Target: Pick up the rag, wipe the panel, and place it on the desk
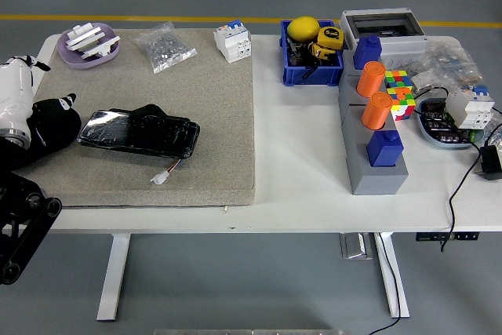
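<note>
The left hand (43, 119) sits at the frame's left edge; finger state cannot be determined. The black panel (139, 132) lies centre-left on the beige mat (212, 115), with the black rag (153, 111) touching its upper edge.

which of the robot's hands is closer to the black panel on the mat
Left. The left hand sits at the mat's left edge, just beside the black panel's left end. The right hand is out of view.

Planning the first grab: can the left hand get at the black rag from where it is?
Probably yes: the left hand sits just left of the panel, and nothing lies between it and the rag.
</note>
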### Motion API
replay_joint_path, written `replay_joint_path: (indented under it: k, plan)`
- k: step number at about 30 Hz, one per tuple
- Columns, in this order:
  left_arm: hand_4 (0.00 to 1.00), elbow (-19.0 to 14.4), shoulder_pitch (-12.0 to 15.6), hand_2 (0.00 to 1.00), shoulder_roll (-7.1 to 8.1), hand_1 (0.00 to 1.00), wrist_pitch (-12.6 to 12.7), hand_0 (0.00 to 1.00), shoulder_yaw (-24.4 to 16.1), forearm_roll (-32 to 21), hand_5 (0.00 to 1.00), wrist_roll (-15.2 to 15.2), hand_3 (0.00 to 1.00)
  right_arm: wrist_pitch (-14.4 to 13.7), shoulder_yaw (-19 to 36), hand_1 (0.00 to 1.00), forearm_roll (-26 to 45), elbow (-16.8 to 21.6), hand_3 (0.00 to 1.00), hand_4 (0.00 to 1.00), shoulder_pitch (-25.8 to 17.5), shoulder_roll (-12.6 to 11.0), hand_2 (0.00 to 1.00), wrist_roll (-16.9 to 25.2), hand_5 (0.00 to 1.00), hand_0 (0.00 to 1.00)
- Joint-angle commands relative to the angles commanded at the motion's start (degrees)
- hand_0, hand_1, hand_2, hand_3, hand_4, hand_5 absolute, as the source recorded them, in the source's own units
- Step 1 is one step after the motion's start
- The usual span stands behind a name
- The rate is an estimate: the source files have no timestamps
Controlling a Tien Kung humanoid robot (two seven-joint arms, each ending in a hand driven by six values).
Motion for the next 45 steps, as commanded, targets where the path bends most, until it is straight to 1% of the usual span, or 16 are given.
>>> replay_joint_path:
  k: [1, 2, 4, 7, 8, 10, 13, 14, 17, 19, 22, 25, 27, 37, 38, 45]
  plan:
    - [0.883, 0.31, 0.18, 0.763, -0.48, 0.592, 1.03, 0.369, -0.06, 0.0, 0.261, -1.01, 0.591, -0.01, -0.23, 0.618, 0.03, 0.01, 0.555, 0.897, 0.06, -0.04, 0.595, -0.05, 0.42, 0.736]
    - [0.845, 0.51, 0.34, 0.48, -0.85, 0.357, 1.79, 0.271, -0.16, 0.0, 0.228, -1.81, 0.565, -0.02, -0.39, 0.618, 0.06, 0.0, 0.555, 0.897, 0.1, -0.07, 0.596, -0.09, 0.419, 0.737]
    - [0.845, 1.01, 0.74, 0.48, -1.92, 0.357, 3.55, 0.271, -0.75, 0.0, 0.228, -3.8, 0.565, -0.08, -0.56, 0.618, 0.06, 0.0, 0.555, 0.897, 0.15, -0.11, 0.596, -0.14, 0.419, 0.737]
    - [0.845, 1.77, 1.09, 0.48, -3.44, 0.357, 6.16, 0.271, -1.67, -4.75, 0.228, -7.31, 0.565, -0.08, -0.98, 0.618, 0.1, -0.04, 0.555, 0.897, 0.16, -0.06, 0.596, -0.24, 0.419, 0.737]
    - [0.816, 1.95, 1.16, 0.387, -4.1, 0.256, 7.22, 0.261, -1.99, -7.2, 0.208, -9.05, 0.551, -0.08, -1.22, 0.618, 0.17, -0.05, 0.556, 0.897, 0.12, -0.05, 0.596, -0.29, 0.42, 0.737]
    - [0.816, 2.21, 1.11, 0.387, -4.87, 0.256, 8.67, 0.261, -2.24, -11.91, 0.208, -12.42, 0.551, -0.14, -1.33, 0.618, 0.13, -0.07, 0.556, 0.897, 0.04, 0.0, 0.596, -0.31, 0.42, 0.737]
    - [0.816, 1.01, 0.99, 0.387, -5.18, 0.256, 9.91, 0.261, -2.13, -18.64, 0.208, -16.44, 0.551, -0.2, -1.34, 0.618, 0.06, -0.03, 0.556, 0.897, -0.07, 0.01, 0.596, -0.36, 0.42, 0.737]
    - [0.745, 0.42, 0.98, 0.282, -5.2, 0.169, 10.15, 0.25, -2.09, -20.32, 0.157, -17.37, 0.537, -0.22, -1.33, 0.618, 0.11, -0.05, 0.555, 0.898, -0.12, 0.02, 0.596, -0.38, 0.421, 0.737]
    - [0.745, -1.01, 1.03, 0.282, -5.13, 0.169, 10.95, 0.25, -2.19, -24.08, 0.157, -19.56, 0.537, -0.3, -0.84, 0.618, -0.01, -0.03, 0.555, 0.898, -0.48, 0.06, 0.596, -0.34, 0.421, 0.737]
    - [0.745, -0.76, 1.02, 0.282, -5.06, 0.169, 10.98, 0.25, -2.3, -28.7, 0.157, -22.73, 0.537, -0.3, -0.48, 0.618, -0.02, -0.06, 0.555, 0.898, -0.86, 0.17, 0.596, -0.25, 0.421, 0.737]
    - [0.757, 0.58, 0.88, 0.273, -4.99, 0.155, 9.21, 0.223, -2.57, -36.09, 0.155, -28.2, 0.536, -0.26, -0.15, 0.618, -0.01, -0.1, 0.555, 0.898, -1.13, 0.4, 0.596, -0.09, 0.421, 0.737]
    - [0.757, 2.16, 0.93, 0.273, -4.76, 0.155, 4.89, 0.223, -2.74, -43.16, 0.155, -34.02, 0.536, -0.19, -0.11, 0.618, 0.07, -0.11, 0.555, 0.898, -1.16, 0.68, 0.596, 0.09, 0.421, 0.737]
    - [0.797, 2.79, 0.99, 0.258, -4.75, 0.137, 2.26, 0.21, -3.06, -48.38, 0.19, -35.84, 0.529, -0.19, -0.14, 0.618, 0.12, -0.08, 0.556, 0.899, -1.14, 0.78, 0.596, 0.17, 0.422, 0.737]
    - [0.794, 3.62, 1.11, 0.256, -4.67, 0.144, -8.3, 0.221, -3.96, -72.46, 0.181, -36.03, 0.529, -0.07, -0.1, 0.618, 0.33, -0.08, 0.555, 0.898, -1.22, 0.81, 0.596, 0.07, 0.421, 0.737]
    - [0.767, 3.84, 1.15, 0.226, -4.76, 0.153, -9.36, 0.24, -3.92, -74.69, 0.155, -36.01, 0.526, -0.06, -0.1, 0.618, 0.36, -0.1, 0.555, 0.899, -1.19, 0.84, 0.596, 0.06, 0.422, 0.737]
    - [0.769, 4.24, 1.15, 0.233, -4.9, 0.16, -12.96, 0.251, -3.77, -90.71, 0.155, -35.74, 0.529, -0.04, 0.13, 0.618, 0.31, -0.1, 0.555, 0.899, -0.96, 1.03, 0.596, 0.16, 0.422, 0.737]
